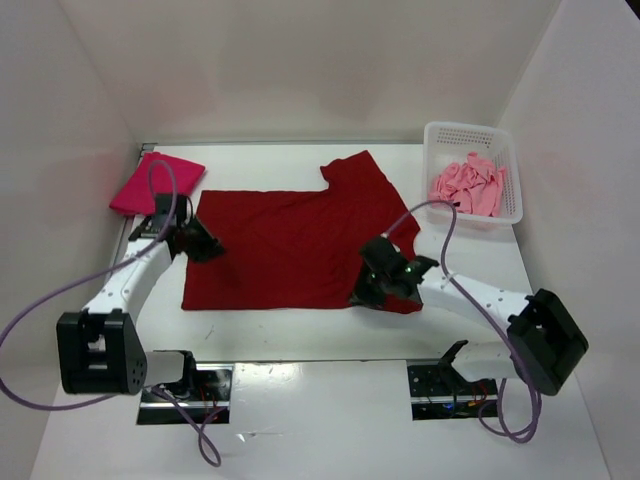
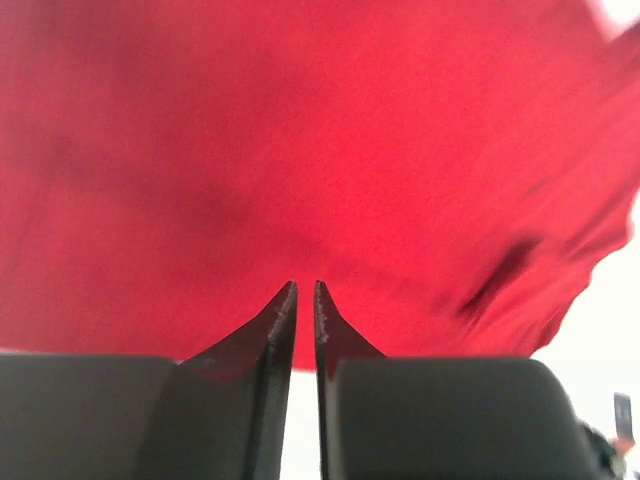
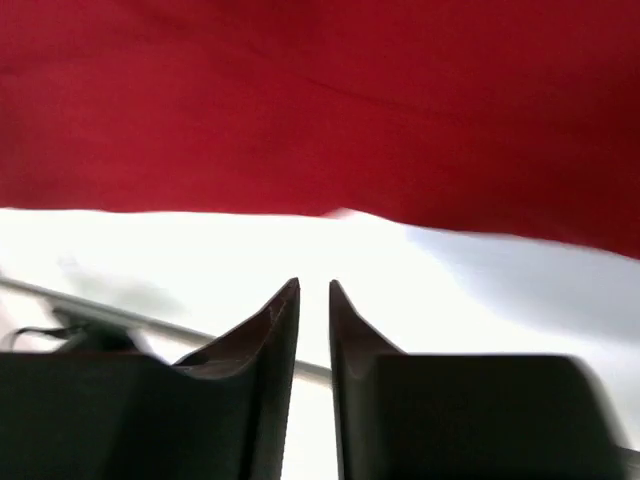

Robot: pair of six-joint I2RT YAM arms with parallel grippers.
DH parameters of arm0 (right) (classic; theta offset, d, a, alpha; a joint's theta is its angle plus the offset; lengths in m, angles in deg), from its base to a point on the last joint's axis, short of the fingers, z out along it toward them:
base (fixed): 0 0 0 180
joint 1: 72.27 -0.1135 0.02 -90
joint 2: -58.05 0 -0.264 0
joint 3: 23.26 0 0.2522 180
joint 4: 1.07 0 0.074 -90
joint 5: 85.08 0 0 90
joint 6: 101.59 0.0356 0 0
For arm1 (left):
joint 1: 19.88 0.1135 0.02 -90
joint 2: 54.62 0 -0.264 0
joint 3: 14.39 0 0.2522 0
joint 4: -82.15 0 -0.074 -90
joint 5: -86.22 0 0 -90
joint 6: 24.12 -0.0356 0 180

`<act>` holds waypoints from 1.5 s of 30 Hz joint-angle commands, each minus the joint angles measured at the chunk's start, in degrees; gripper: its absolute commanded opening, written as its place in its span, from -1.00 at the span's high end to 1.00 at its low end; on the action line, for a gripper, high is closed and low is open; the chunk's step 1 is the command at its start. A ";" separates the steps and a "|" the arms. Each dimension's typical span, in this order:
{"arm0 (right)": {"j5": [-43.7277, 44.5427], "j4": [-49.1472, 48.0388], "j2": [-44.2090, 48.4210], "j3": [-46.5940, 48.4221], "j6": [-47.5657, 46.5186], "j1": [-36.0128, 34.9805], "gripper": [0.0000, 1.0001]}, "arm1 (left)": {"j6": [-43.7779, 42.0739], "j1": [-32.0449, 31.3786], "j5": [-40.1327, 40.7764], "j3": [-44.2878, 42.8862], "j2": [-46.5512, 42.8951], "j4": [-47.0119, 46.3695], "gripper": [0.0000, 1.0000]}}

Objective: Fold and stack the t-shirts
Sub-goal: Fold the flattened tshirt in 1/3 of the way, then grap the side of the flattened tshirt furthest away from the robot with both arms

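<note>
Centrally, the red shirt (image 1: 295, 250) lies spread flat on the table (image 1: 300, 330), one sleeve sticking out at its far right corner. The magenta shirt (image 1: 157, 183) sits folded at the far left, just beyond the red shirt's left edge and apart from it. The pink shirt (image 1: 470, 185) is crumpled inside the basket (image 1: 432, 150) at the far right.

The left gripper (image 1: 205, 243) is in the air over the red shirt's left part. In its wrist view the fingers (image 2: 265, 345) stand almost together, only a thin slit between them, with their tips above the cloth. They are pinching nothing.

The right gripper (image 1: 372, 290) sits low over the red shirt's near right corner. Its fingers (image 3: 262, 345) are parted a little, with bare white table showing between them and nothing held. From the wrist, the shirt's edge runs across beyond the tips, with a strip of table between cloth and fingertips. Both wrist views are blurred.
</note>
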 commanded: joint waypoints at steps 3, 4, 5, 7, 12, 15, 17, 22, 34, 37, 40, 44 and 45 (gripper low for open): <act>0.22 -1.10 -8.38 18.51 -10.57 5.68 0.86 | -5.83 0.41 8.11 -14.93 12.37 -16.37 0.71; 0.22 -1.81 -10.13 23.84 -12.26 6.83 1.00 | -6.98 0.41 11.78 -16.95 15.02 -16.39 0.75; 0.74 -1.20 -13.72 26.68 -13.58 7.97 1.00 | -9.25 0.41 13.04 -20.88 17.66 -16.92 0.79; 0.74 -2.68 -16.55 33.26 -16.67 11.30 1.00 | -9.89 0.41 16.37 -23.73 24.61 -16.31 0.81; -1.98 -4.54 -25.85 43.13 -20.80 16.59 0.98 | -9.37 0.94 20.95 -25.57 34.09 -22.55 0.73; -1.03 -4.01 -30.52 49.72 -23.61 18.44 0.95 | -9.98 2.34 21.49 -30.76 38.06 -22.02 0.55; 0.03 -3.48 -35.01 54.03 -24.49 19.14 0.95 | -9.98 2.87 22.19 -32.87 39.56 -21.50 0.27; 0.66 -2.78 -43.36 64.04 -26.87 20.29 0.89 | -13.23 2.88 25.00 -45.85 48.96 -15.96 -0.06; 1.18 4.85 -65.33 92.14 -32.31 24.50 0.72 | -16.31 2.88 27.55 -51.94 56.62 -14.64 -0.09; 1.18 9.51 -71.12 101.89 -32.93 25.56 0.65 | -16.31 2.88 27.55 -52.74 57.67 -14.64 -0.06; 0.57 13.21 -75.52 109.82 -32.93 26.70 0.59 | -16.92 2.88 26.76 -54.41 58.29 -14.03 0.03; 1.18 15.06 -80.00 117.57 -33.46 28.02 0.37 | -16.92 2.88 26.76 -54.41 58.91 -14.02 0.19; 1.18 15.06 -80.89 119.68 -33.46 29.42 0.31 | -16.31 2.88 26.76 -54.41 58.91 -14.54 0.25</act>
